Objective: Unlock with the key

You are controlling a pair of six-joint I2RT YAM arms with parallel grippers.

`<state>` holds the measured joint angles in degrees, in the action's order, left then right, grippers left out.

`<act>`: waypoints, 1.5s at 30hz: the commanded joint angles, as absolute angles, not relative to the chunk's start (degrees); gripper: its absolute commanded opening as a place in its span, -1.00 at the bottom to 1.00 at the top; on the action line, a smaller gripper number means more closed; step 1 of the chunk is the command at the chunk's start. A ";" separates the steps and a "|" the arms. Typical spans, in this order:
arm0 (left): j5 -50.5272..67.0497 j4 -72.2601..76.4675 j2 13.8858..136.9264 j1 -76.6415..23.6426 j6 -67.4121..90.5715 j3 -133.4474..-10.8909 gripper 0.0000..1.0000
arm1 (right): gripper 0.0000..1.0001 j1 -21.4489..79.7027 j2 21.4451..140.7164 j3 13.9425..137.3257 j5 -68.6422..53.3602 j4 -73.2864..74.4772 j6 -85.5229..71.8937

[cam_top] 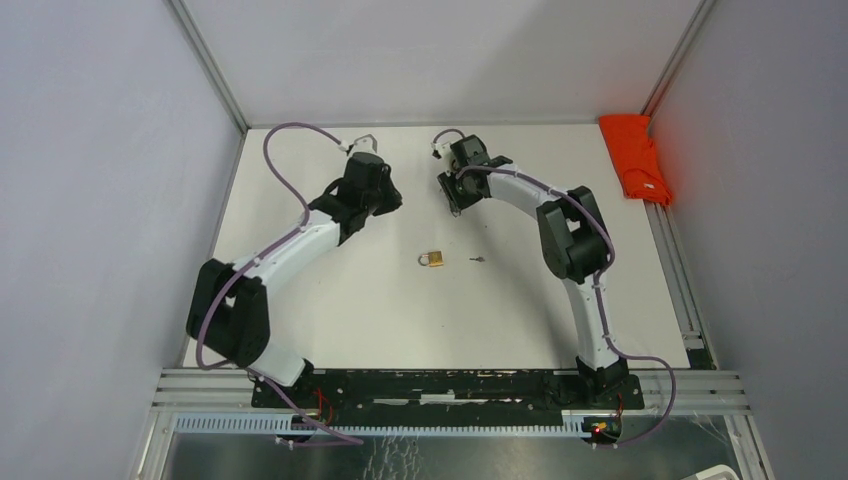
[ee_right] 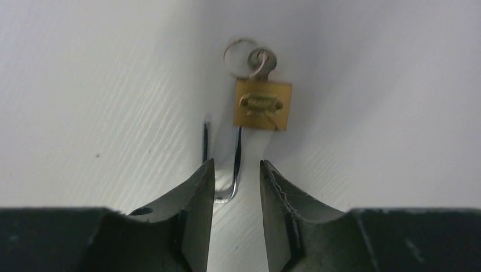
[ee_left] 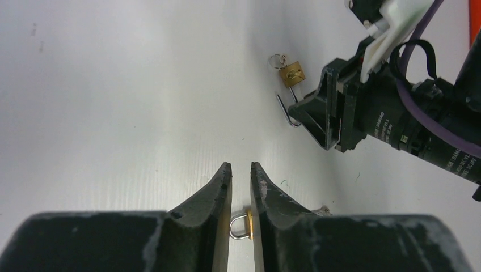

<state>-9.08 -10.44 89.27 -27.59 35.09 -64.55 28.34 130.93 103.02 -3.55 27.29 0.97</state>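
Note:
A brass padlock (ee_right: 262,105) lies on the white table with a key (ee_right: 262,58) and its ring in the keyhole. Its long shackle (ee_right: 237,164) hangs out, one leg free of the body. My right gripper (ee_right: 236,162) is open, with the shackle's bend lying loose between the jaws, close to the left finger. The left wrist view shows the same padlock (ee_left: 293,73) ahead of the right gripper (ee_left: 309,116). My left gripper (ee_left: 241,165) is open by a narrow gap and holds nothing. A second small padlock (cam_top: 432,259) lies mid-table beside a loose key (cam_top: 477,260).
The second padlock (ee_left: 241,225) shows through the gap between the left fingers, far below them. An orange cloth (cam_top: 637,157) lies at the back right by the frame rail. White walls close in the table on the left, back and right.

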 commanded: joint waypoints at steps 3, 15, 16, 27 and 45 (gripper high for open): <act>-14.51 -12.51 83.27 -29.58 32.55 -62.54 -0.50 | -0.20 28.47 116.79 92.64 -4.19 23.94 0.09; -15.46 -13.07 84.49 -34.20 32.91 -65.18 -0.50 | -0.34 30.32 94.49 57.66 -3.78 18.06 -1.95; -15.32 -12.93 84.88 -34.36 33.03 -65.33 -0.51 | -0.35 30.84 94.51 56.96 -3.65 17.91 -2.03; -15.78 -12.99 85.67 -34.41 32.71 -65.29 -0.51 | -0.33 32.07 98.83 56.77 -0.38 16.36 -1.37; -14.93 -12.84 87.61 -34.41 32.44 -65.88 -0.52 | -0.79 32.08 101.44 60.19 0.17 16.97 -0.49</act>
<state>-14.50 -13.72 87.59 -34.26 35.05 -63.48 32.14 100.99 58.70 -0.14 17.19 -0.99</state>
